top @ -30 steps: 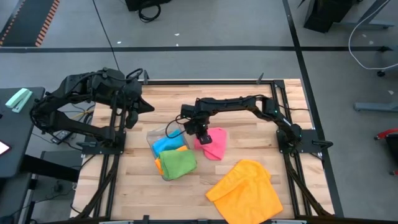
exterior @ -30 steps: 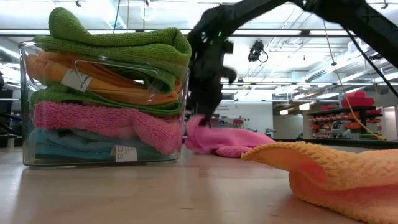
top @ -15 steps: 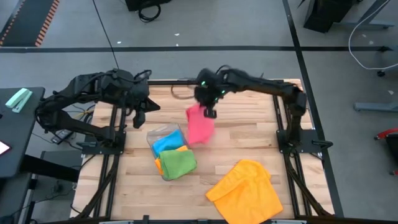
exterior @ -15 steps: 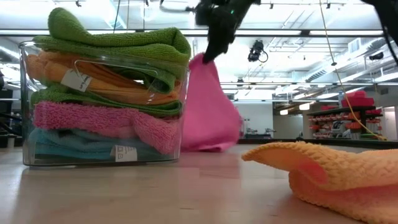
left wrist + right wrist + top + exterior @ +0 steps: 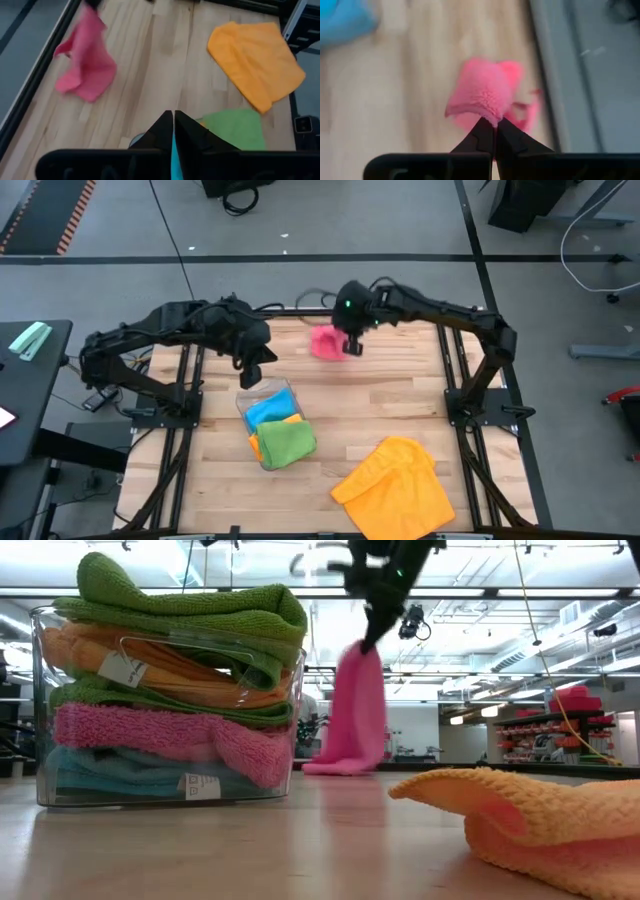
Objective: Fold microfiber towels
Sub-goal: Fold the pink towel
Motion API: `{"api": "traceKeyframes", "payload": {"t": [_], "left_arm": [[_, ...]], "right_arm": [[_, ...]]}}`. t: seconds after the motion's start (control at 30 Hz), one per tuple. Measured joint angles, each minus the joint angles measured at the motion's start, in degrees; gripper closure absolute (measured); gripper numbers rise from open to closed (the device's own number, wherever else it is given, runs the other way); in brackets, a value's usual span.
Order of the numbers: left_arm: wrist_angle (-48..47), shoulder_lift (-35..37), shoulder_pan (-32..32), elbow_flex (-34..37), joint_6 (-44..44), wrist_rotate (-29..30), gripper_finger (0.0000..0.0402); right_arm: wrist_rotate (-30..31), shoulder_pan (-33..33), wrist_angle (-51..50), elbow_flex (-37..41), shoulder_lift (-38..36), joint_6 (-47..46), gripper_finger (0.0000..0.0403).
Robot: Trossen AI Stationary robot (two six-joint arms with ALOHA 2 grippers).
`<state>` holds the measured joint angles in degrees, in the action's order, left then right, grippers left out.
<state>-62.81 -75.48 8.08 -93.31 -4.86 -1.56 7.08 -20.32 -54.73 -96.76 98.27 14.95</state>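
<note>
The right gripper point(image 5: 352, 346) has its fingers point(image 5: 481, 134) pinched together on one corner of the pink microfiber towel point(image 5: 352, 712), holding it in the air over the far edge of the wooden surface point(image 5: 390, 405). The cloth hangs straight below the fingers, so its long axis runs vertically, from the clamped top corner to a loose lower hem that points down at the surface. In the low view that hem looks close to the wood, though whether it touches cannot be told.

The left gripper point(image 5: 173, 131) hovers above the clear container point(image 5: 40, 650) of stacked folded towels point(image 5: 180, 690), with its fingers together and nothing between them. From these fingers the pink towel lies ahead and off to one side, apart from them, across bare wood.

My judgement is that the coming move turns on this hang: the free lower corner is what a second grasp would need, and the left arm is the nearer free one to take it.

The orange microfiber towel point(image 5: 395, 485) lies crumpled at the near edge, well apart from both sets of fingers.
</note>
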Motion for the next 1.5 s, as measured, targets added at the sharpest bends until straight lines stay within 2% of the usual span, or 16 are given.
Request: {"api": "traceKeyframes", "payload": {"t": [0.17,0.33,0.53,0.63,0.93,1.1,1.33,1.5], "left_arm": [[0.28,-1.39,-0.23,-0.10,-0.92,-0.07,0.0385],[0.29,-1.68,-0.28,-0.03,-1.51,-0.11,0.0386],[1.70,-3.53,-0.26,-0.03,-1.49,0.01,0.0378],[2.76,-6.32,-0.31,-0.03,-1.00,1.30,0.0380],[5.84,-17.98,-0.27,-0.01,1.47,2.18,0.0385],[10.90,-22.76,-0.98,-0.01,0.81,1.76,0.0375],[15.43,-25.37,-1.57,-0.01,4.00,1.64,0.0379],[22.67,-27.37,-0.50,-0.09,8.86,1.75,0.0387]], "right_arm": [[-5.66,2.40,-0.18,12.67,-2.21,-1.97,0.0395],[-12.52,6.72,0.50,22.08,-5.23,-3.11,0.0395],[-13.19,9.96,0.82,31.54,-7.27,-6.06,0.0392],[-13.91,10.13,2.26,35.75,-9.25,-8.93,0.0391],[-23.89,10.02,-0.75,47.09,-17.03,-21.71,0.0389],[-26.21,9.58,-4.76,48.47,-20.21,-24.76,0.0369],[-23.22,9.58,-13.62,41.59,-22.00,-24.52,0.0271],[-21.75,9.35,-14.30,38.30,-21.99,-26.38,0.0220]]}}
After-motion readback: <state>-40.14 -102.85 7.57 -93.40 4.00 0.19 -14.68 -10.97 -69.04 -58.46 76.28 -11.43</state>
